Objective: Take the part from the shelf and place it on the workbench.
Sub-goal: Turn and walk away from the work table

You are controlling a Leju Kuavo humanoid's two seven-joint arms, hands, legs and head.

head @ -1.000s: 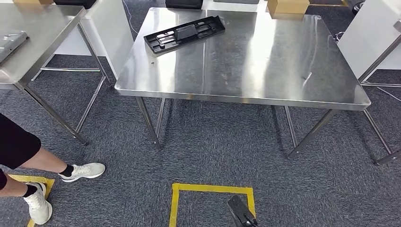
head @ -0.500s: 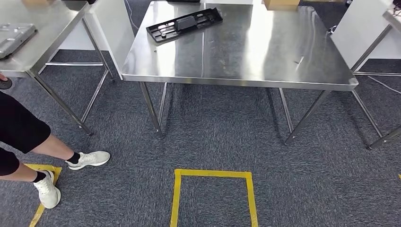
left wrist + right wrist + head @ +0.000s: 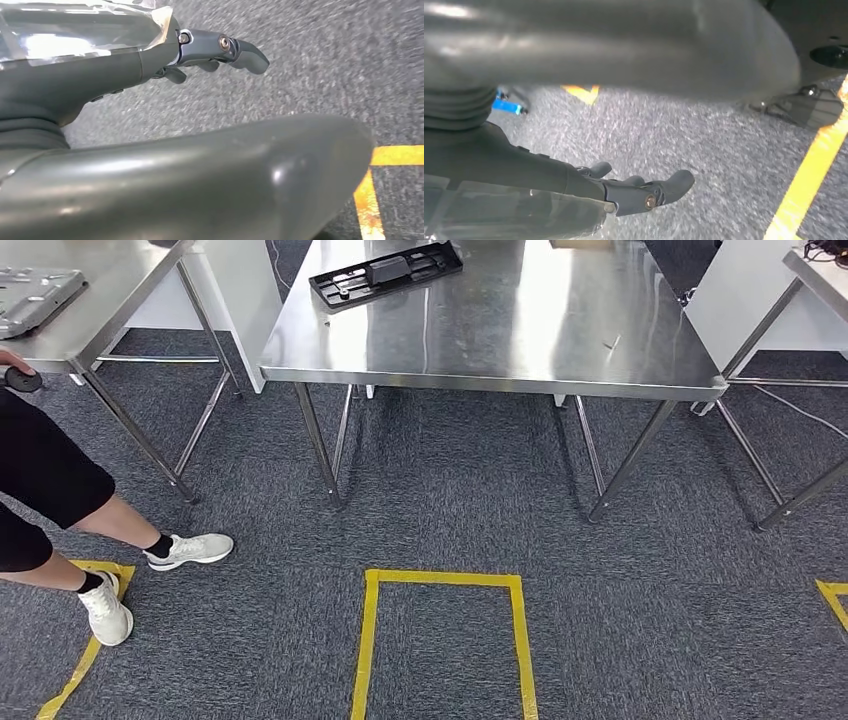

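black part, silver workbench, grey carpet, yellow tape.

Black part lying flat on the steel workbench

The part is a long, black, shallow tray-like moulding with raised ribs and slots, resting flat and slightly skewed near the far left corner of the workbench. It lies well apart from both hands, the left hand and right hand, which hang over carpet holding nothing.
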